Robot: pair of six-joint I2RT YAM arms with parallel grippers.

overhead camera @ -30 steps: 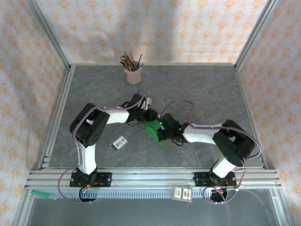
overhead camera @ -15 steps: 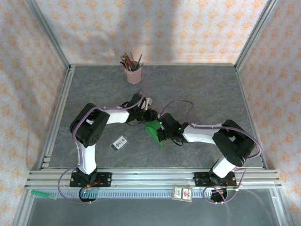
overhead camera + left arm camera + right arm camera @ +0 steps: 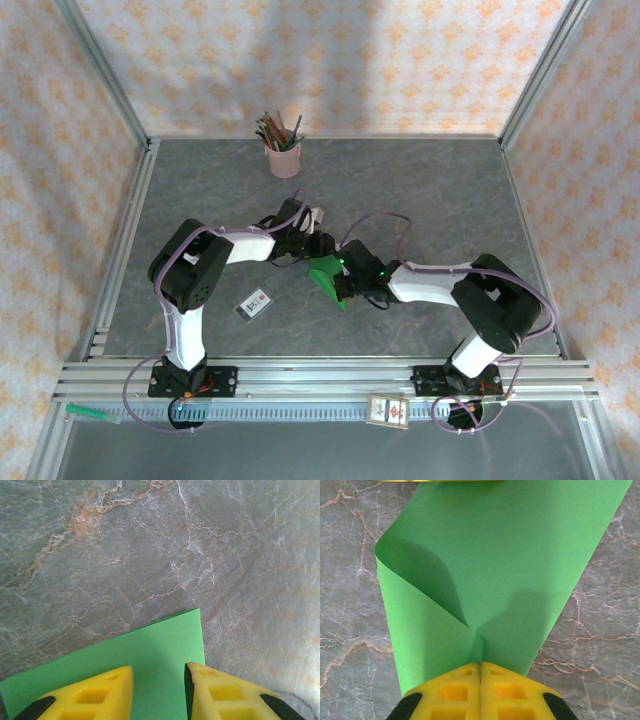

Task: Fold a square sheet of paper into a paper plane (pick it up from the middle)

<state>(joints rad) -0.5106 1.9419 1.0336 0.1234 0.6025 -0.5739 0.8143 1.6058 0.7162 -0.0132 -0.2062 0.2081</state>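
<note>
The square sheet of paper [image 3: 326, 274] is bright green and lies mid-table between my two grippers. My right gripper [image 3: 480, 664] is shut on a pinched ridge of the sheet [image 3: 510, 555], and the left half of the paper curls up and over into a loose fold. My left gripper [image 3: 159, 674] stands open over the opposite end of the sheet [image 3: 150, 650]. Its yellow fingertips [image 3: 100, 692] straddle a flat corner area, with a clear gap between them. In the top view the left gripper [image 3: 305, 250] and right gripper [image 3: 345, 277] face each other across the paper.
A pink cup of pencils [image 3: 284, 152] stands at the back of the grey marbled table [image 3: 430, 190]. A small white dark-bordered card [image 3: 254, 303] lies near the left arm's base. Another card [image 3: 389, 410] sits on the front rail. Aluminium frame posts and patterned walls enclose the table.
</note>
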